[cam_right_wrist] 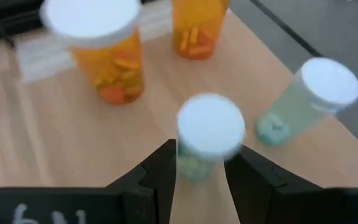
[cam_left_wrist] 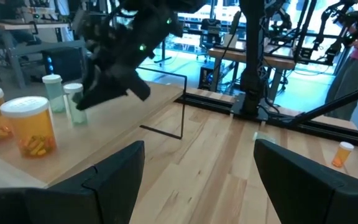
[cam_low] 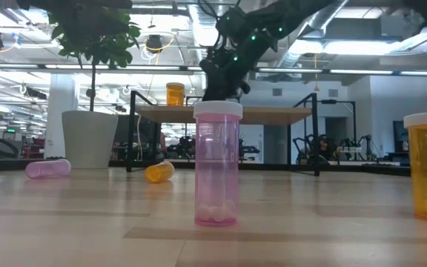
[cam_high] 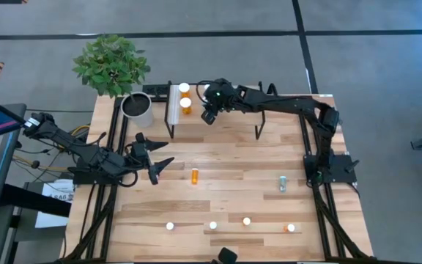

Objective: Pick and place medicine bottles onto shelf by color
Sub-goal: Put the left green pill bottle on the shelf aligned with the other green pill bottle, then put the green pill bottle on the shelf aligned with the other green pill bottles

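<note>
Shelf: small raised wood-plank shelf (cam_high: 218, 103) on thin black legs, at the far edge of the wooden table (cam_high: 269, 220).
Right gripper: the right gripper (cam_right_wrist: 201, 163) is over the shelf, its fingers clenched on a pale teal-green bottle with white cap (cam_right_wrist: 207, 140).
Left gripper: the left gripper (cam_high: 157, 156) waits near the table's left edge, fingers spread, holding nothing.
On shelf: two orange bottles (cam_right_wrist: 104, 56) and a second teal-green bottle (cam_right_wrist: 303, 99).
On table: one orange bottle (cam_high: 194, 175) lying near the middle; four bottles along the near edge, one pink (cam_low: 217, 163).
</note>
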`<state>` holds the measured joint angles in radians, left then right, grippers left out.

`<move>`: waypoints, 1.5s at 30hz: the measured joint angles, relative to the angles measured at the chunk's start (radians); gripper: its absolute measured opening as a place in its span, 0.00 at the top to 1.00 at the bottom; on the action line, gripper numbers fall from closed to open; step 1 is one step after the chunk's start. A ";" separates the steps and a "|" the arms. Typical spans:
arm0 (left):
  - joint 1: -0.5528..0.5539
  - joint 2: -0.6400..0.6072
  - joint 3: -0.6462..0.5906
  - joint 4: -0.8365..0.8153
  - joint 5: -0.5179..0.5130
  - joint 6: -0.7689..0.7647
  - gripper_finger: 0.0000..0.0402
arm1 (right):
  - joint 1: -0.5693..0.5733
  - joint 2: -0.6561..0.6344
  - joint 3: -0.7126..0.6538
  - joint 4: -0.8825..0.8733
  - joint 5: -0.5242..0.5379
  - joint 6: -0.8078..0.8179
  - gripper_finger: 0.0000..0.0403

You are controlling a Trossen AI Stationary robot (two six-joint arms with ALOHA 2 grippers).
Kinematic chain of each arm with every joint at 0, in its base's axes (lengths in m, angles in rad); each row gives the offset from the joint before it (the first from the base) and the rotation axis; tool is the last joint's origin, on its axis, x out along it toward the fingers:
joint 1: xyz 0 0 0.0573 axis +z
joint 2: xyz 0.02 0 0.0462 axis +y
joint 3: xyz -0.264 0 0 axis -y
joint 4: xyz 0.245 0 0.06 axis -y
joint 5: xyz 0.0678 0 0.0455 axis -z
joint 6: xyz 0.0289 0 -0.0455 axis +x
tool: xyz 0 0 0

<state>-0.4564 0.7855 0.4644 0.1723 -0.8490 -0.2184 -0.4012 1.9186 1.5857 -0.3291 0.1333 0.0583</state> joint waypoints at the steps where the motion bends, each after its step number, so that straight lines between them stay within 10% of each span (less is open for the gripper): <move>1: 0.000 0.000 0.000 -0.001 0.000 0.000 0.28 | -0.003 0.005 0.000 0.009 0.000 0.001 0.62; 25: 0.000 0.000 0.000 -0.002 -0.001 -0.001 0.28 | -0.014 -0.008 0.002 -0.015 -0.001 0.021 0.60; 45: 0.000 0.000 0.000 -0.002 0.000 -0.003 0.28 | -0.013 -0.027 0.003 -0.035 -0.002 0.020 0.34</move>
<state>-0.4564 0.7856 0.4644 0.1699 -0.8490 -0.2214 -0.4141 1.8919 1.5890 -0.3643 0.1310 0.0787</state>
